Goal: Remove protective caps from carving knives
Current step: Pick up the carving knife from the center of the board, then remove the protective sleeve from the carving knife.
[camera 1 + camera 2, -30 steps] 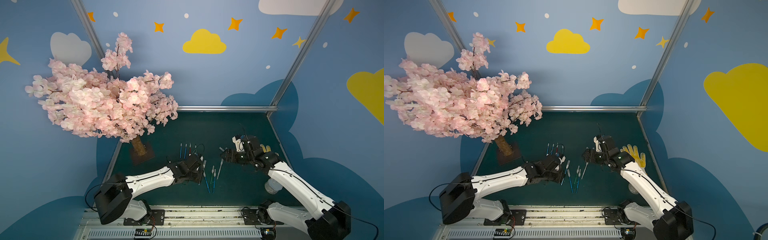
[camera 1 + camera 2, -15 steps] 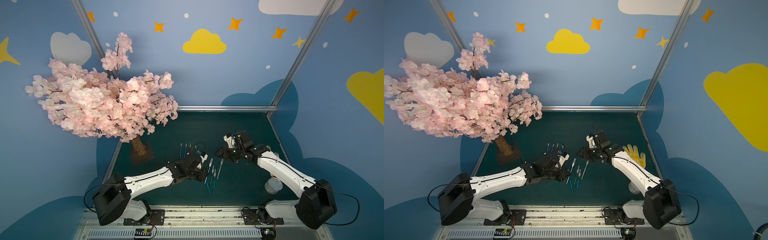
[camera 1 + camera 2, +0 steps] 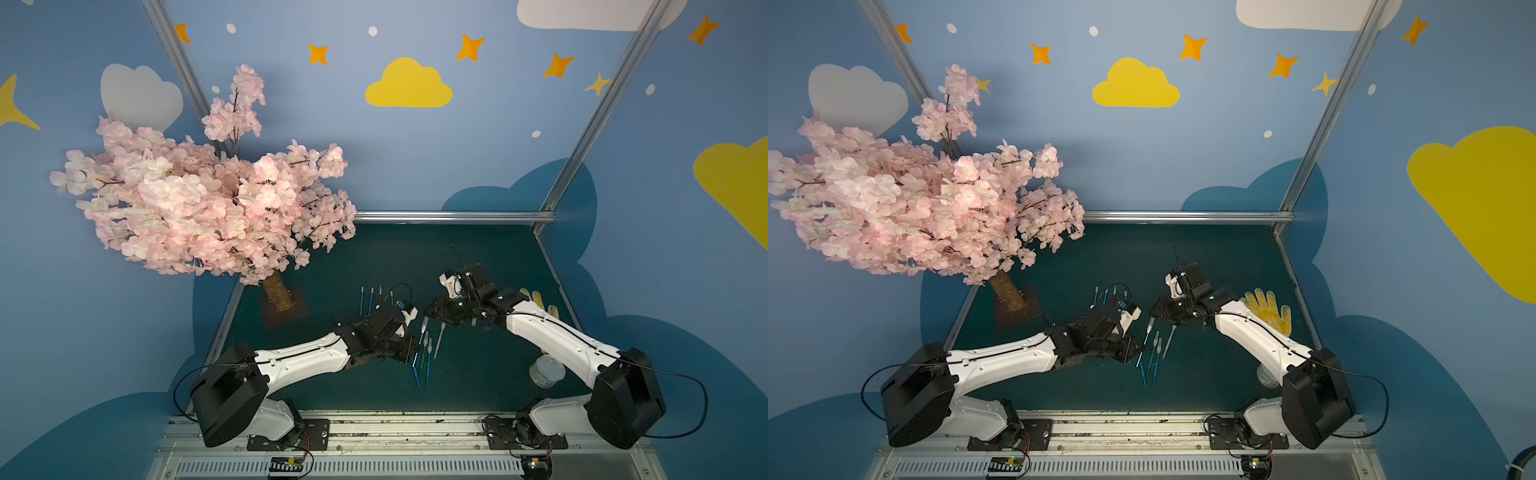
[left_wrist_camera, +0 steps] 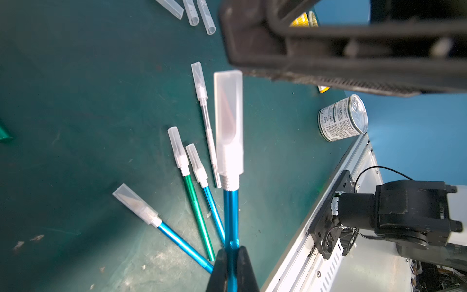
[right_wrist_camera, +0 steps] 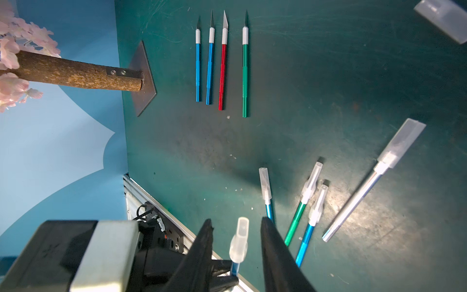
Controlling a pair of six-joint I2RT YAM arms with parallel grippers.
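Left jaws: clenched on the handle of a blue metal pen-like carving knife [image 4: 231, 217].
Translucent whitish plastic protective cap [image 5: 239, 242]: on that knife's blade end, between the right jaws, gap showing each side.
Right jaws: released, standing apart.

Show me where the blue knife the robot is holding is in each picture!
In a top view: the blue knife reaches from the left claw to the right claw.
In a top view: same spot.
Left wrist: it sticks out of the shut left claw.
Right wrist: the knife sits inside the open right claw.
Landmark: the capped silver knife lies beside it in every view.
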